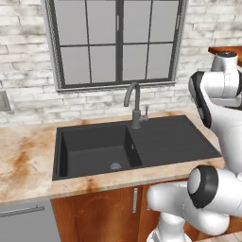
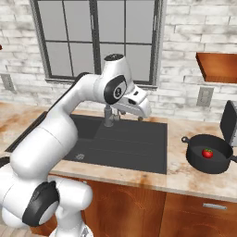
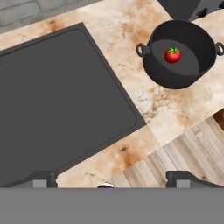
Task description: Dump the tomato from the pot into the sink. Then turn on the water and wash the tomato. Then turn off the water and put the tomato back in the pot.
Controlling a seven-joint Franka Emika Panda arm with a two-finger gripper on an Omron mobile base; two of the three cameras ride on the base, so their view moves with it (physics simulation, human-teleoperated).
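Red tomato sits in your pot; sink dry, gripper spread, empty: every step remains.

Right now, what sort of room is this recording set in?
A rendered home kitchen, most likely: a black sink with a gooseneck faucet set in a marble-look counter under a window, and a black pot holding a tomato on the counter.
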